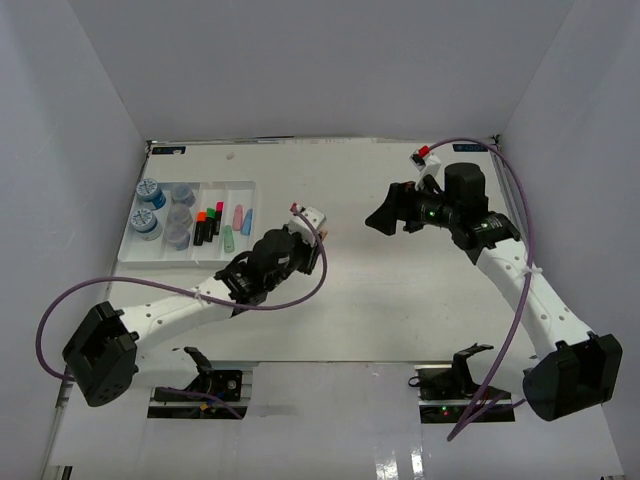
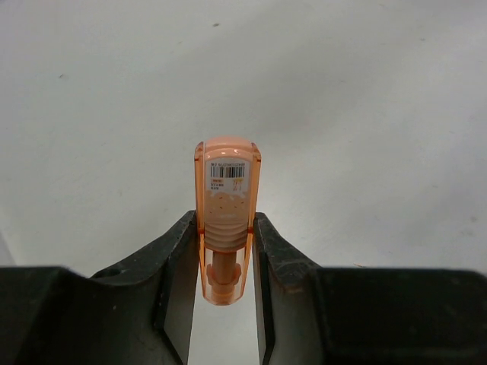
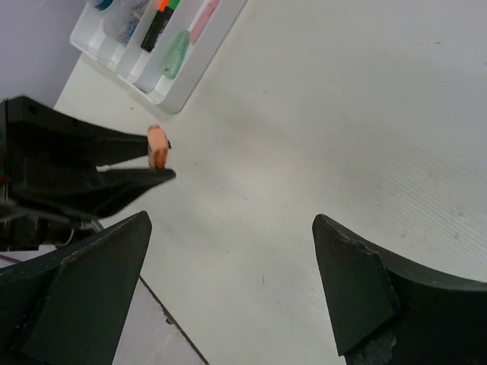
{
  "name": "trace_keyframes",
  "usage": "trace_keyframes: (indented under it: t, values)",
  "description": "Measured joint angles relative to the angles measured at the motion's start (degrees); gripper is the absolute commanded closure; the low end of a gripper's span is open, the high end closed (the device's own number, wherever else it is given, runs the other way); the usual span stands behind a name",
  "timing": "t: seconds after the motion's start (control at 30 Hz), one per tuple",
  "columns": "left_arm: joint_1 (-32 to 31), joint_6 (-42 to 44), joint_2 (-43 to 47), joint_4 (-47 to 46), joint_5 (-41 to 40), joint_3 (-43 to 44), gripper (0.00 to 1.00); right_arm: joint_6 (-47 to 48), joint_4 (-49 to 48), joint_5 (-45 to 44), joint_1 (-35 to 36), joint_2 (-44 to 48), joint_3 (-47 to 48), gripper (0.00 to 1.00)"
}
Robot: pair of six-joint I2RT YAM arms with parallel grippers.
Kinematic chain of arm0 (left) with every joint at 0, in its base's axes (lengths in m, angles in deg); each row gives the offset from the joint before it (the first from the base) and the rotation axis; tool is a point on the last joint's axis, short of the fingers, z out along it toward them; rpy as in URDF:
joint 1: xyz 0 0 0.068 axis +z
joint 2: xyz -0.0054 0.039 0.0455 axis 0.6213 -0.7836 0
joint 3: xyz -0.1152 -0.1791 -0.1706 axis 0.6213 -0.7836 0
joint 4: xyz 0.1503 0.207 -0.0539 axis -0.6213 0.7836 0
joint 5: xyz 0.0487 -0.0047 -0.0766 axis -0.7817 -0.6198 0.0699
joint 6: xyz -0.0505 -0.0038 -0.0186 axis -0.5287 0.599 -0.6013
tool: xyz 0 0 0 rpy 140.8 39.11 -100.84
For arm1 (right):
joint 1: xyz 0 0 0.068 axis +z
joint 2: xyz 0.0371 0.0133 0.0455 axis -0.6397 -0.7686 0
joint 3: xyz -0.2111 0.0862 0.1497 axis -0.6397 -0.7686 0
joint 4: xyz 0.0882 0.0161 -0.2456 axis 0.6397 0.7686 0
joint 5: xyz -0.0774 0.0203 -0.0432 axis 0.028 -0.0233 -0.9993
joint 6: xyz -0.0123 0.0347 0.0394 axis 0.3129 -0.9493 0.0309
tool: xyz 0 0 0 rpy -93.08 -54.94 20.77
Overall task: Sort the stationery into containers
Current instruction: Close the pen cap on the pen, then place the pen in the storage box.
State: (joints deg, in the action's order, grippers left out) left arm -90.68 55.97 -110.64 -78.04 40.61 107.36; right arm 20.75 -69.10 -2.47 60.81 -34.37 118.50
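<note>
Left gripper (image 2: 226, 232) jaws narrow, pinching small translucent pastel orange marker (image 2: 226, 171) over white table (image 1: 400, 300), at 3 o'clock from shallow white divided plastic tray (image 1: 128, 252). Right gripper (image 3: 232, 228) spread wide, holding nothing.

A tray (image 1: 238, 190) is set at the far left corner of the bench (image 1: 380, 310). Jars (image 1: 180, 214) are held in its two left compartments, highlighters (image 1: 207, 226) in the third, markers (image 1: 240, 217) in the rightmost. A single marker (image 2: 227, 182) is clamped in the left end effector (image 2: 226, 236) just right of the tray. The right end effector (image 3: 230, 220) is placed well apart, nearer the right edge.
</note>
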Motion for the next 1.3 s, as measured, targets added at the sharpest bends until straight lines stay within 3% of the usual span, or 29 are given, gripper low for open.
trace_keyframes:
  t: [0.2, 0.47, 0.67, 0.87, 1.07, 1.17, 1.3]
  values:
    - [14.51, -8.55, -2.25, 10.49, -3.39, 5.35, 0.68, 2.01, 1.31, -4.13, -2.19, 5.42, -4.09, 0.1]
    - [33.03, -10.71, -11.32, 19.93, 0.35, 17.0, 0.53, 2.86, 1.81, -5.79, -2.25, 10.45, -11.96, 0.1]
    - [40.57, -10.64, -22.4, 22.62, 4.17, 20.76, 0.43, 3.41, 2.27, -5.77, -2.27, 12.98, -14.25, 0.1]
    - [42.05, -10.43, -26.8, 25.53, 6.19, 20.76, 0.32, 3.56, 2.62, -5.79, -2.27, 15.45, -15.74, 0.1]
    - [42.1, -10.69, -18.91, 27.82, 8.92, 20.79, 0.14, 4.24, 3.48, -7.43, -2.27, 19.23, -15.78, 0.1]
    - [42.1, -11.13, -10.16, 29.44, 9.75, 21.05, 0.03, 5.27, 4.42, -9.55, -2.27, 22.36, -15.76, 0.1]
    - [42.1, -11.45, 6.47, 31.52, 10.25, 21.92, 0.02, 6.93, 5.6, -13.62, -2.29, 27.82, -15.37, 0.1]
